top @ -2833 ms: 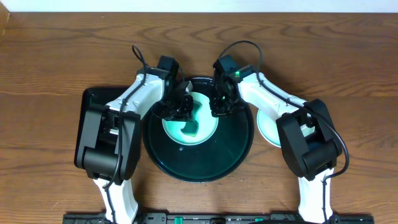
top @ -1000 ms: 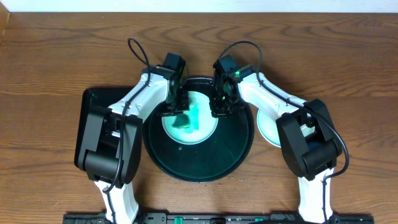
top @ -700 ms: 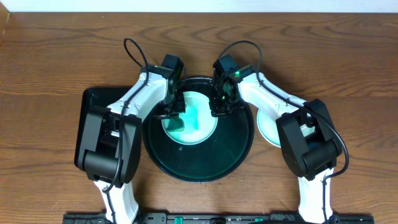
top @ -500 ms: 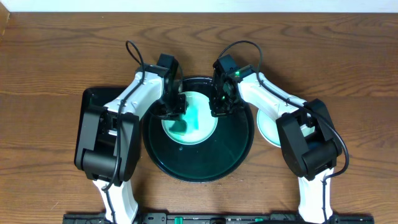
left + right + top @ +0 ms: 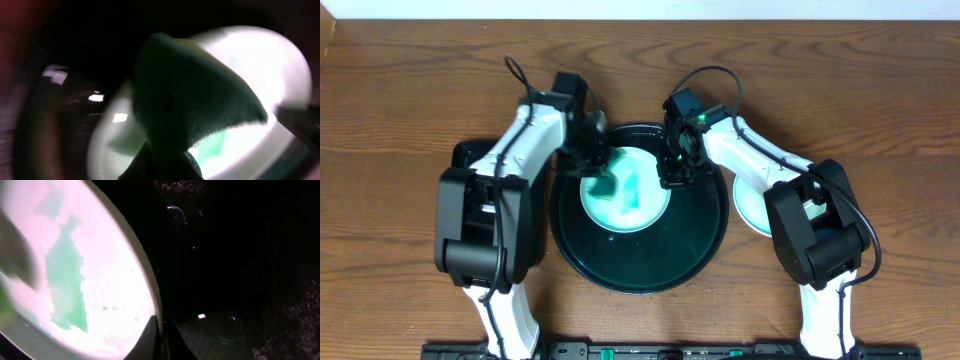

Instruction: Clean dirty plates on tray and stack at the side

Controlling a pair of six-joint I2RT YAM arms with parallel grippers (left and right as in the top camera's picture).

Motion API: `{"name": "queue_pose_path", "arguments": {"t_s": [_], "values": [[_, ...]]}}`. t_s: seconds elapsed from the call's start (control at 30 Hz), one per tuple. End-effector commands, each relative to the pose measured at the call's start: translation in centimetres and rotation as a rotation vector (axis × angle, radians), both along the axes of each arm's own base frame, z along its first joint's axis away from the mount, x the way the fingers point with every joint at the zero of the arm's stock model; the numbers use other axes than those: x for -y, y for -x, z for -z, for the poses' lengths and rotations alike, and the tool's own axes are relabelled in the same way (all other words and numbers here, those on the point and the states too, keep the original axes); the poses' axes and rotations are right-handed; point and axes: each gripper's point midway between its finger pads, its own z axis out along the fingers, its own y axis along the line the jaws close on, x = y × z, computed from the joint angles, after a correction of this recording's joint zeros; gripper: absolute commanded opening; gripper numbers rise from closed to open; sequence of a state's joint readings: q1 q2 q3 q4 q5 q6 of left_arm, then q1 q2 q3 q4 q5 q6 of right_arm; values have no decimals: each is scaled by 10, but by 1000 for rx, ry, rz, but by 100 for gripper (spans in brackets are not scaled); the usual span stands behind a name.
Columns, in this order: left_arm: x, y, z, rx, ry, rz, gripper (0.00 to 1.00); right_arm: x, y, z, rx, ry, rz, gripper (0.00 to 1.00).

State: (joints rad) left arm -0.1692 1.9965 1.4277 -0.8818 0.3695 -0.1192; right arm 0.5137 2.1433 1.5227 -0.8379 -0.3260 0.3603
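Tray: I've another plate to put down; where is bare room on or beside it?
On the tray, the near half below the turquoise plate is bare. So is the table beyond the tray. Crowded: the tray's far half, where the left gripper with its sponge and the right gripper meet that plate.

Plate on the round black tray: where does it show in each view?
Overhead: plate upper centre of the round tray, beside the green sponge.
Left wrist: bright disc behind the sponge, centre to right.
Right wrist: fills the left half.
Shared landmark: the green smear on the plate.
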Motion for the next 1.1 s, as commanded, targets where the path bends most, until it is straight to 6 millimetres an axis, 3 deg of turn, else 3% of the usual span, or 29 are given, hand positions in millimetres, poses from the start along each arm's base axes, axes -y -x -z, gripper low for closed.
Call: {"name": "queue_pose_path", "arguments": {"t_s": [0.0, 0.23, 0.4, 0.77, 1.07], "values": [[-54, -28, -33, 116, -215, -109, 7, 9, 1, 10, -22, 32, 18, 1], [-80, -17, -94, 189, -209, -181, 7, 8, 1, 3, -11, 27, 15, 1], [-115, -1, -110, 171, -239, -264, 7, 11, -9, -25, 115, 79, 4, 1], [-186, 16, -102, 104, -284, -452, 7, 29, -23, -136, 653, 458, -10, 1], [-198, 20, -101, 96, -286, -487, 7, 19, 4, -240, 1138, 805, -28, 1]]}}
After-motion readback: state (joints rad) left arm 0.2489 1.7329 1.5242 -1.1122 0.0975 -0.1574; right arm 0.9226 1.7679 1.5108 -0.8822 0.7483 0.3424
